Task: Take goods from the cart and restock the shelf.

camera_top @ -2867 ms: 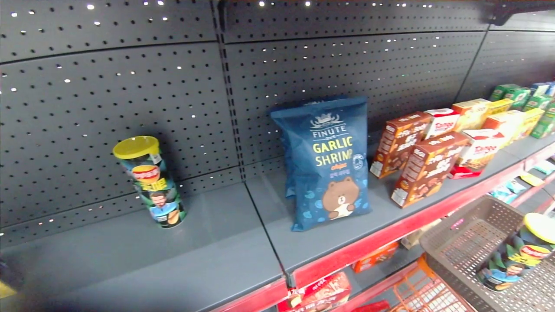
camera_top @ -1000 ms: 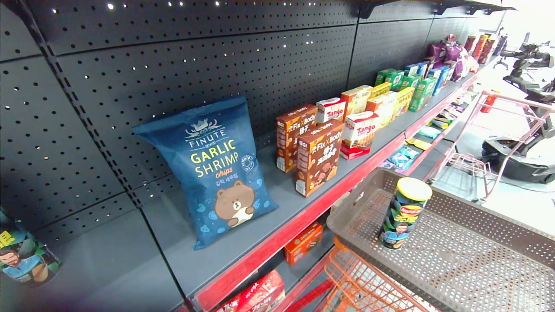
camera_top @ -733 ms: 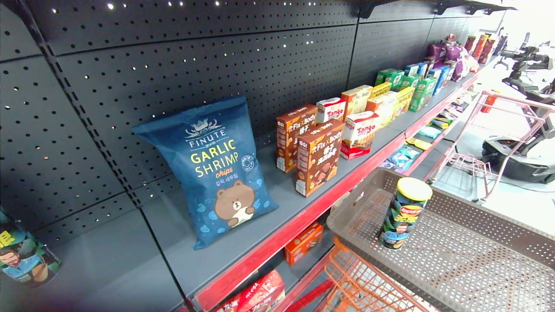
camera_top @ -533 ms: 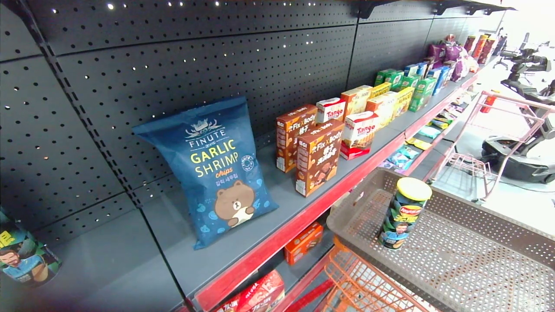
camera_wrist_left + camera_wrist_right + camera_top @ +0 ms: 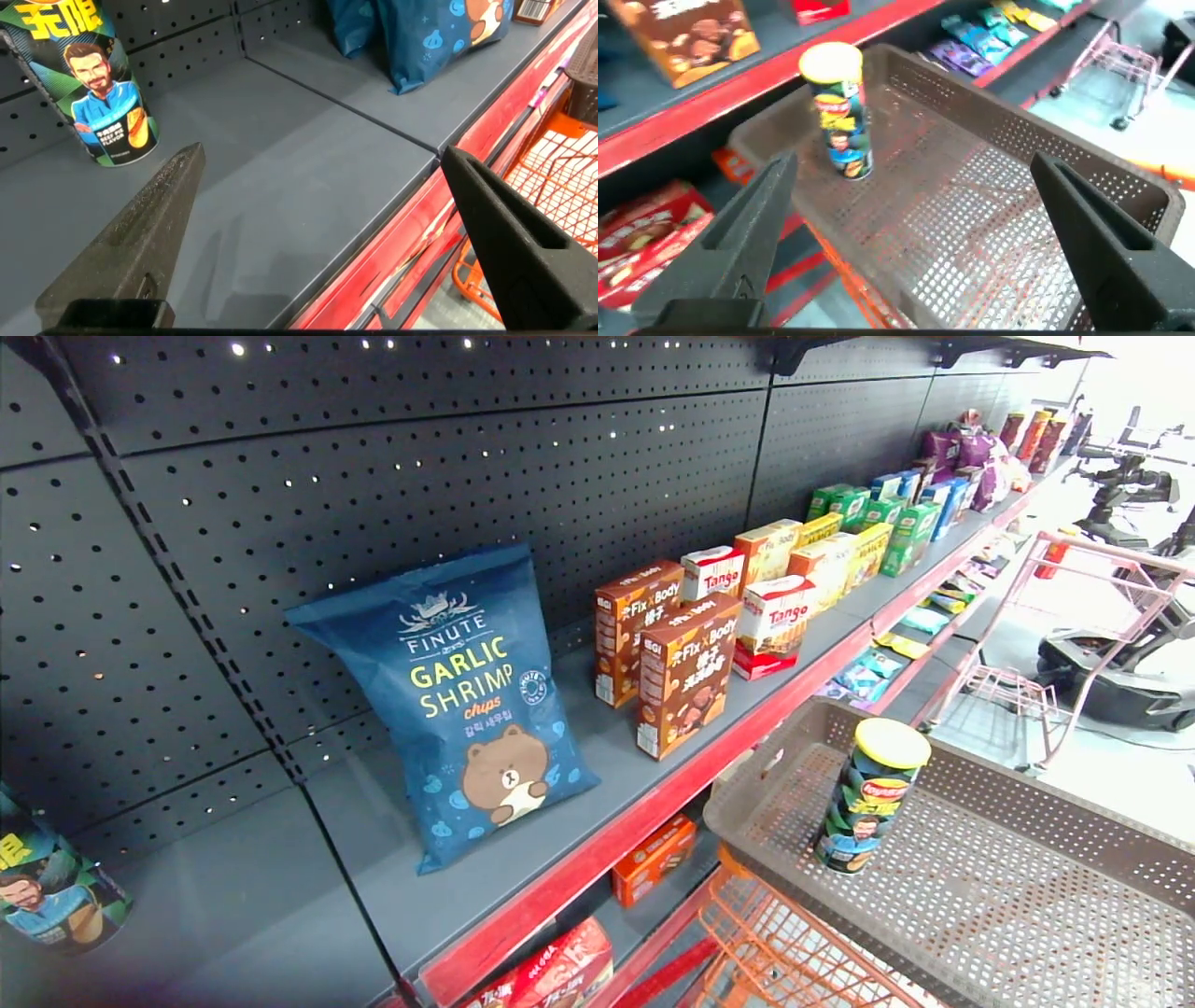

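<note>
Stock in the cart, by the head view, is one tall cylindrical crisp can (image 5: 873, 793) with a yellow plastic lid and a glossy green-and-blue printed wrap. It stands upright in the brown perforated plastic cart basket (image 5: 1027, 789). On the grey metal shelf (image 5: 579, 803) are a matching second can (image 5: 47, 896), a blue foil snack bag (image 5: 457, 700) and brown cardboard boxes (image 5: 686, 672).

From the left wrist, the left gripper (image 5: 322, 159) hangs over bare shelf with its fingers wide apart and nothing between them. The second can (image 5: 98, 89) stands just beyond the tip of one finger, apart from it. The snack bag (image 5: 420, 37) lies farther ahead, past the other.

From the right wrist, the right gripper (image 5: 915, 168) is likewise spread and empty above the cart basket (image 5: 1018, 112). The crisp can (image 5: 839, 110) is ahead of it, beyond one fingertip and off the line between the fingers, untouched.

The crisp can is probably light and fairly stiff, but thin-walled, so a hard squeeze could dent it. The glossy wrap looks slippery, and a tall narrow can topples easily if nudged near the lid. The safest hold is on opposite sides of the body about mid-height, below the lid, with moderate pressure.
</note>
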Controlling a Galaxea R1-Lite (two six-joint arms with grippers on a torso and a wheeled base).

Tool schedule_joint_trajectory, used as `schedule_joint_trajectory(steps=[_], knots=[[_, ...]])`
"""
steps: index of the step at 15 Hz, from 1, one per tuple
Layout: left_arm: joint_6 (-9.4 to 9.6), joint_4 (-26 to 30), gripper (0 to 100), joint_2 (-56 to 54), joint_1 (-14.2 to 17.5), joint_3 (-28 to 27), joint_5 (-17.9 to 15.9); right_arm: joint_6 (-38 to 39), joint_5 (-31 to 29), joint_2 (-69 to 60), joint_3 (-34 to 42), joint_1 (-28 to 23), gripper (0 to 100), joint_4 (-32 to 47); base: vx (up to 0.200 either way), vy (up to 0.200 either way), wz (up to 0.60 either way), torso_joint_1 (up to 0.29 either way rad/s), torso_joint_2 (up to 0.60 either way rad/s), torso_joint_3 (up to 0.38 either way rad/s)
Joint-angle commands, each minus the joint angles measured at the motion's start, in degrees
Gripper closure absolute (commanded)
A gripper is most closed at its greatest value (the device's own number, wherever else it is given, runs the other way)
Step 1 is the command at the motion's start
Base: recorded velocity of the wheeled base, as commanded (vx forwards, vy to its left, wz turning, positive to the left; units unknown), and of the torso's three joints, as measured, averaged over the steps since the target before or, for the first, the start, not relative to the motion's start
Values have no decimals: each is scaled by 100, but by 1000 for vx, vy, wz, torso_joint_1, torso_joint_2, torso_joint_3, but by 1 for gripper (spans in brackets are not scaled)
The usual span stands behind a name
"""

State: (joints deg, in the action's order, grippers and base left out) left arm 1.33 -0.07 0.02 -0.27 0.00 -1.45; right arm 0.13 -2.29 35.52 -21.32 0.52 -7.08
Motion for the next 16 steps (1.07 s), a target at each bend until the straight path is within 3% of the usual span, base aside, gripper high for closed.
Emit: schedule_joint_trajectory(steps=[1, 4, 7, 11, 16], knots=[[-1, -1, 0, -2, 0, 0, -4, -13, -52, 1299, -56, -184, 0, -601, 0, 0, 0, 0, 0, 0], [-1, -1, 0, -2, 0, 0, -4, -119, -96, 1827, -100, -263, 0, -663, 0, 0, 0, 0, 0, 0], [-1, -1, 0, -2, 0, 0, -4, -119, 273, 2055, -223, 35, 0, -645, 0, 0, 0, 0, 0, 0], [-1, -1, 0, -2, 0, 0, -4, -136, 554, 2723, -276, 53, 0, -733, 0, 0, 0, 0, 0, 0], [-1, -1, 0, -2, 0, 0, -4, -541, 537, 3725, -223, 299, 0, -1858, 0, 0, 0, 0, 0, 0]])
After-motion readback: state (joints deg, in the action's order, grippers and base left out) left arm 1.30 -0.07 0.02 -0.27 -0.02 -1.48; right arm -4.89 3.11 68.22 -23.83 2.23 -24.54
